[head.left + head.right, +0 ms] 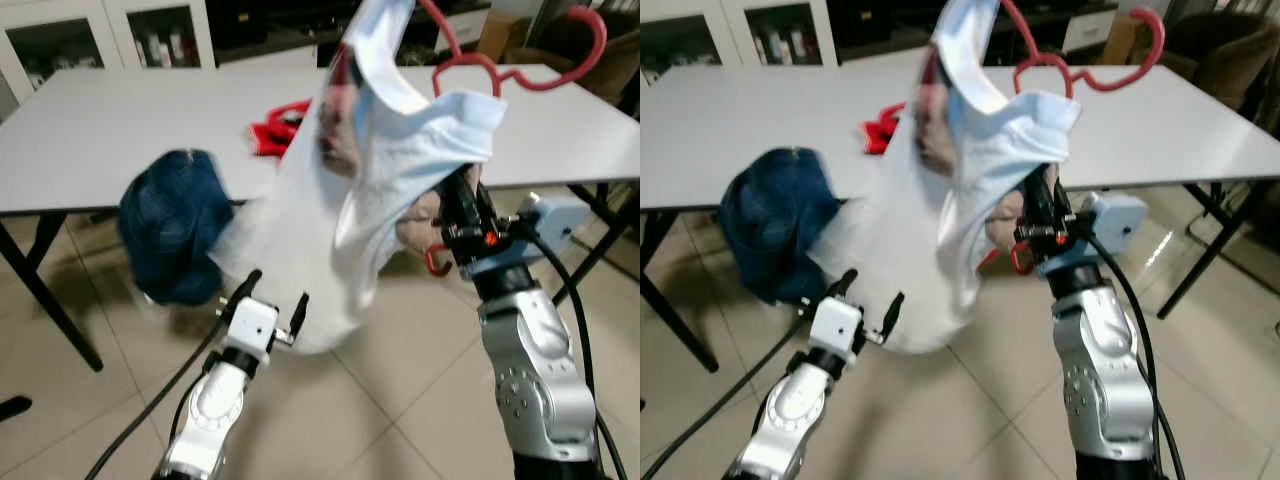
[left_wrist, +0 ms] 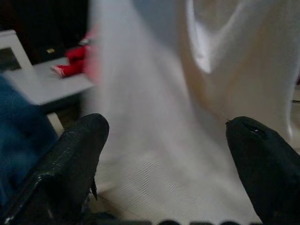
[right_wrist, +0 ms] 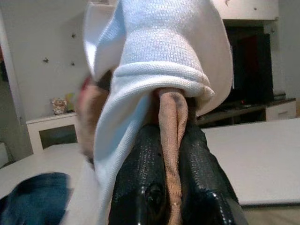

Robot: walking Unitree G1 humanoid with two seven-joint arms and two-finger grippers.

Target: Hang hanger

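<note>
No text, label, brand, number or sign is being shown legibly in any view. The items behind the glass doors of the cabinet (image 1: 160, 35) beyond the desk (image 1: 120, 130) are being rendered too small and blurred for lettering to be made out.

You are looking at a plain indoor room, a living room by its look: a long white table (image 1: 120, 130) on black legs, glass-door cabinets (image 1: 110, 35) along the far wall, a beige tiled floor (image 1: 380, 400), and a cardboard box (image 1: 497, 32) behind.
</note>
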